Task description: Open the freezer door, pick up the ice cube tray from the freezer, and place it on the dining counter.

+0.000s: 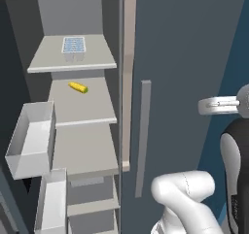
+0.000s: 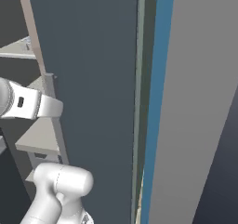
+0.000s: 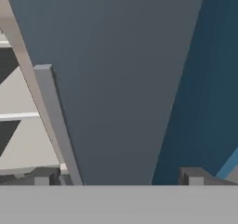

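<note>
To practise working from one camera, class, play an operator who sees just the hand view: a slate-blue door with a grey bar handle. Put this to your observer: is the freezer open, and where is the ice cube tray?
Observer: Yes, in the left base view the freezer stands open, just left of that closed door.
Operator: And the tray?
Observer: The ice cube tray lies flat on the highest shelf in view.
Operator: Is anything else inside?
Observer: A small yellow item lies on the shelf below, apart from the tray.
</note>
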Controlling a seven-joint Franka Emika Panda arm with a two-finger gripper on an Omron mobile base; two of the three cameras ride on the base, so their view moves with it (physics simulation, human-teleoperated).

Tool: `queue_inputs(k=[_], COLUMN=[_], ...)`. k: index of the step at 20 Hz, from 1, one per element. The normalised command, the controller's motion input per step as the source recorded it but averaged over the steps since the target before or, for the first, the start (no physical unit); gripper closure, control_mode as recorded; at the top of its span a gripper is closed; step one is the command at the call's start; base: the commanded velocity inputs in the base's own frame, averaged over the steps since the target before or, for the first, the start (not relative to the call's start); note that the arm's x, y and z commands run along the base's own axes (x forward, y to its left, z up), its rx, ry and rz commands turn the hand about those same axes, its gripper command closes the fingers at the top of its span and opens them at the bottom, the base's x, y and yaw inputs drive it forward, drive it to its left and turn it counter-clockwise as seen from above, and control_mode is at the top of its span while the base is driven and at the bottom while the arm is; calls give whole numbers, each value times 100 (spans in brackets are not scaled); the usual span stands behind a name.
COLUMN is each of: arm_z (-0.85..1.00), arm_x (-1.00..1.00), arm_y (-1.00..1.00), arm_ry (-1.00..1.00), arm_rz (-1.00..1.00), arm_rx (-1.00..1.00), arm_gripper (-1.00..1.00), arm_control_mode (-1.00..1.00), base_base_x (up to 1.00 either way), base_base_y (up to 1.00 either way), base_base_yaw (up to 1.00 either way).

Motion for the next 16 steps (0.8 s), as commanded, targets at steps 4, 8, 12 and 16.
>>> queue_inputs(k=[4,8,12,16], arm_z=[0,0,0,0], arm_x=[0,0,0,0], arm_y=[0,0,0,0], arm_ry=[0,0,0,0], arm_rz=[0,0,0,0], arm_rx=[0,0,0,0], arm_gripper=[-100,-100,-100,-100], arm_control_mode=[100,100,100,100], base_base_x=[-5,-4,-4,0], base_base_y=[66,53,50,49], base_base_yaw=[-10,-11,-10,-11])
